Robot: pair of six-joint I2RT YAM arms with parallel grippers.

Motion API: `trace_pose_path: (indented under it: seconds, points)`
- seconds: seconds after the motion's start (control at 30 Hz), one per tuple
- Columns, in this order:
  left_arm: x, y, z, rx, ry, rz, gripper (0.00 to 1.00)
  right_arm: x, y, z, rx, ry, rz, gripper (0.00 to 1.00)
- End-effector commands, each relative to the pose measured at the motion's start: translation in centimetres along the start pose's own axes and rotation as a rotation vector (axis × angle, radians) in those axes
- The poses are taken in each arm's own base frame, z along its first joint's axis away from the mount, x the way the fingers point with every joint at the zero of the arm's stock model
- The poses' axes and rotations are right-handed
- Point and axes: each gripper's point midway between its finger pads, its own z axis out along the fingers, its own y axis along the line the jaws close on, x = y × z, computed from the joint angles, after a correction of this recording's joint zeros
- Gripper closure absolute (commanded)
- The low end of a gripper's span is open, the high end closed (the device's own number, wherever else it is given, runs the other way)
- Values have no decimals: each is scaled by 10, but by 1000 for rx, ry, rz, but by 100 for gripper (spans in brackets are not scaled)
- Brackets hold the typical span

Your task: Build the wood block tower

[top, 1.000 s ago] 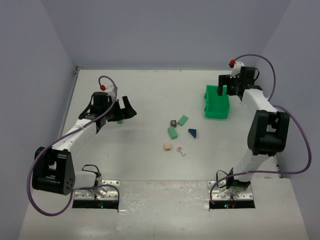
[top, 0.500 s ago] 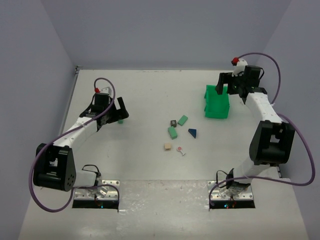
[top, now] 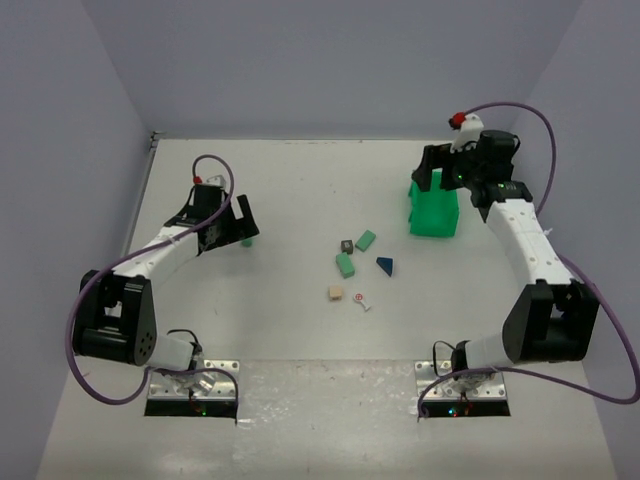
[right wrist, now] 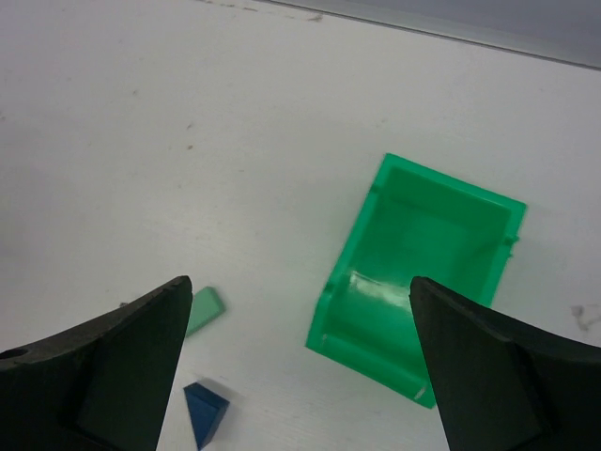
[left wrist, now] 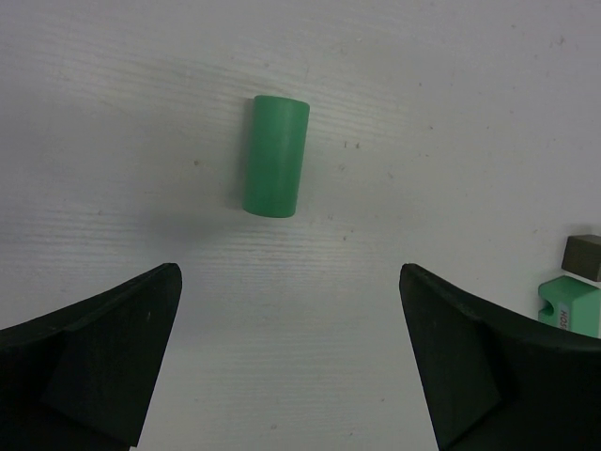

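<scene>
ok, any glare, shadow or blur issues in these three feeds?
Top view: even, diffuse light, only faint shadows, the blocks tiny but crisp. Left wrist: green cylinder sharp, with a soft shadow on its left; the dark fingers show little detail. Right wrist: pale glare streaks on the floor of the green bin, slight motion blur.
</scene>
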Motion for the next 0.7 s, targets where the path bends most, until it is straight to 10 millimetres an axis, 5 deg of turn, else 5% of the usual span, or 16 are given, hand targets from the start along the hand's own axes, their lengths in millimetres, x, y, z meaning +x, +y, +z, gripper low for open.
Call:
trace_pose_path:
  seconds: [0.0, 0.13, 0.33, 0.53, 0.67]
  points:
    - [-20, -33, -17, 146, -87, 16, 0, -1, 91, -5, -93, 20, -133, 1]
    - [-19, -41, -23, 182, -96, 13, 0, 25, 145, -9, -165, 75, -142, 1]
    - [-16, -45, -40, 228, -152, 18, 0, 120, 204, -15, -245, 222, -214, 1]
    - [-16, -42, -57, 243, -214, 5, 0, 177, 219, 5, -257, 314, -286, 1]
    - [-17, -38, -64, 232, -245, -4, 0, 192, 213, 23, -188, 365, -316, 4]
